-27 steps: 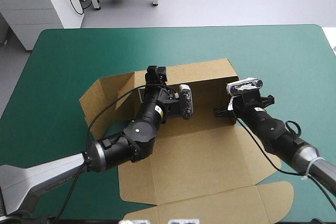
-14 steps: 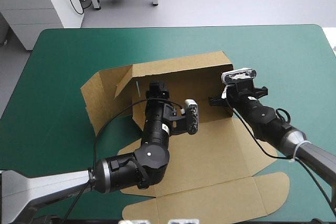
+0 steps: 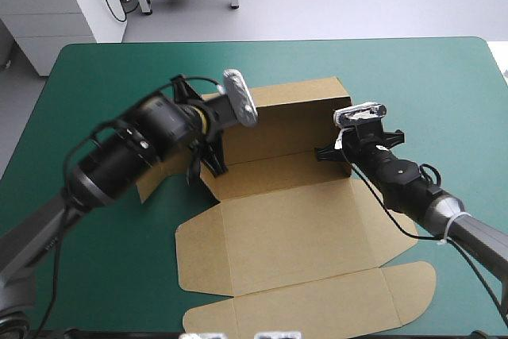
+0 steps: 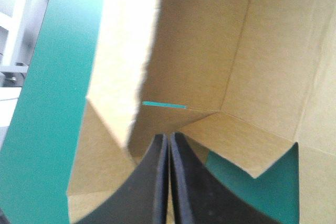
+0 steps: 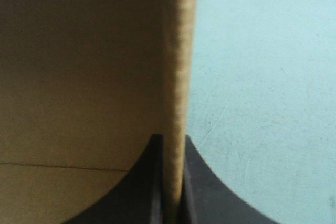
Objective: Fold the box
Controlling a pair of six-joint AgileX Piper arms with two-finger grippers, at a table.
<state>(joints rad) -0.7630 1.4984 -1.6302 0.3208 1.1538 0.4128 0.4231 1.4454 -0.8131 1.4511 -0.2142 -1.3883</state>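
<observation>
The brown box (image 3: pixel 302 228) lies open on the teal-green cover, its back wall (image 3: pixel 294 121) raised and its floor flat. At the box's right end my right gripper (image 3: pixel 332 154) is shut on the upright side wall. In the right wrist view that board edge (image 5: pixel 178 51) runs straight between the black fingers of the right gripper (image 5: pixel 171 139). My left gripper (image 3: pixel 208 166) is at the box's left end, fingers pointing down. In the left wrist view the left gripper (image 4: pixel 168 137) is shut with no board between its fingers. The box's inner corner and a thin slot (image 4: pixel 164 105) lie just ahead of it.
The lid panel with its tuck flap (image 3: pixel 317 307) lies flat and reaches almost to the table's front edge. A side flap (image 3: pixel 147 188) shows under the left arm. Bare teal-green cover (image 3: pixel 444 93) lies right of the box and also at the far left (image 3: pixel 87 93).
The left arm swung from the middle of the box floor out to its left end, and its fingers closed from open. The right gripper kept its grip on the right wall.
</observation>
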